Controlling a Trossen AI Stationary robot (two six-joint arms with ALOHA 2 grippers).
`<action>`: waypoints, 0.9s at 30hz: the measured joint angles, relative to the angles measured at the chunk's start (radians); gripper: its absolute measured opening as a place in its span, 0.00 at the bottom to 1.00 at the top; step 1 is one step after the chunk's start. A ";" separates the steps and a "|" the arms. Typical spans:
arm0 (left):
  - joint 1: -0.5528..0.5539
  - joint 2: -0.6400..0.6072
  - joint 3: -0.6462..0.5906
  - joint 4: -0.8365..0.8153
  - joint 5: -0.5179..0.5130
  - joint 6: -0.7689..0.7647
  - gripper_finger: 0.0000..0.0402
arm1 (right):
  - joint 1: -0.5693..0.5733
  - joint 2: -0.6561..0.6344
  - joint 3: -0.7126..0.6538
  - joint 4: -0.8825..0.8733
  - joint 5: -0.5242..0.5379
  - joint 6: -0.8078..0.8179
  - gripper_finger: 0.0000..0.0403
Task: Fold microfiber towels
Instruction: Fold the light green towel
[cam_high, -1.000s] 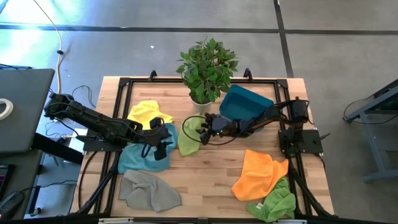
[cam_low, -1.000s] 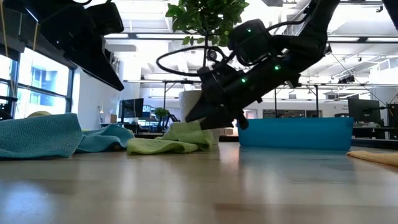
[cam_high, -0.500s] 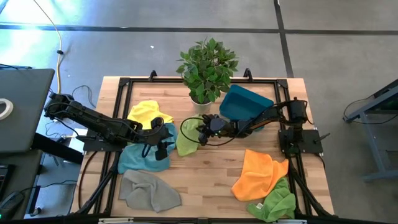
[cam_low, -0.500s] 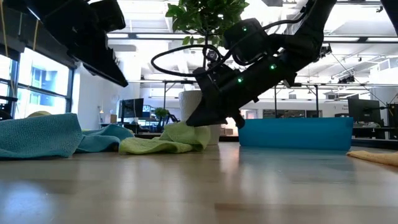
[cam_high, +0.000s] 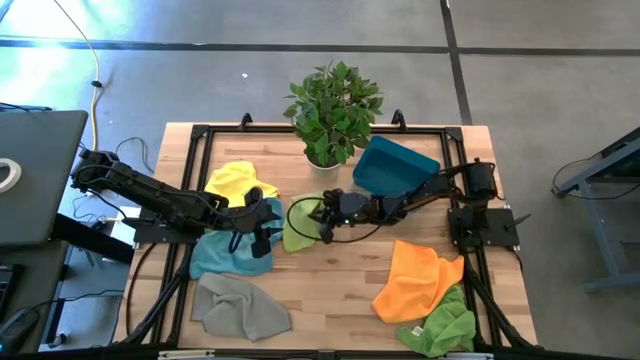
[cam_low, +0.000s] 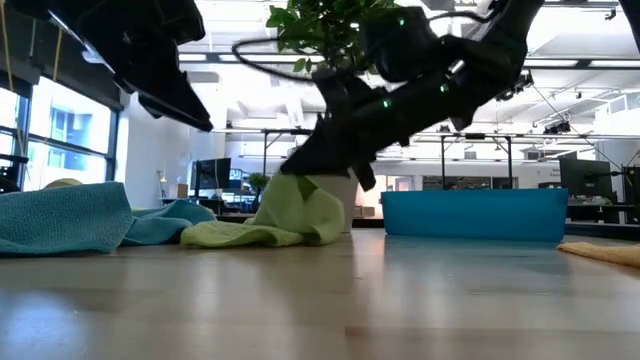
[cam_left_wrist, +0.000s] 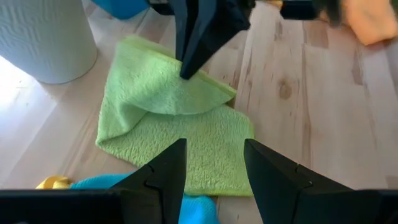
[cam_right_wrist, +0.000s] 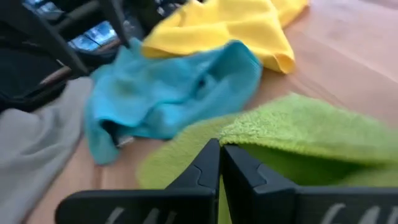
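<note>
At the centre of the high view the right gripper (cam_high: 322, 215) is pinching an edge of the green towel (cam_high: 299, 226), fingers closed on it, lifting that edge while the rest is lying on the table (cam_high: 330, 270). The left gripper (cam_high: 262, 228) is hovering just left, fingers parted and empty, over the blue towel (cam_high: 215, 252). Bare wood is lying open below centre.

Green towel (cam_high: 298, 227) half-folded mid-table — yellow (cam_high: 231, 182), blue (cam_high: 215, 254), grey (cam_high: 240, 307), orange (cam_high: 415, 280) crumpled.
</note>
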 joint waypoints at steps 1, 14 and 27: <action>0.000 0.000 0.000 0.004 0.000 0.000 0.38 | 0.002 -0.006 0.008 0.001 -0.001 -0.001 0.00; 0.000 0.000 0.000 0.028 -0.097 -0.028 0.38 | 0.015 -0.028 0.138 -0.006 0.021 -0.133 0.00; -0.001 0.000 0.000 0.109 -0.262 -0.067 0.38 | 0.034 -0.028 0.233 -0.006 0.240 -0.304 0.00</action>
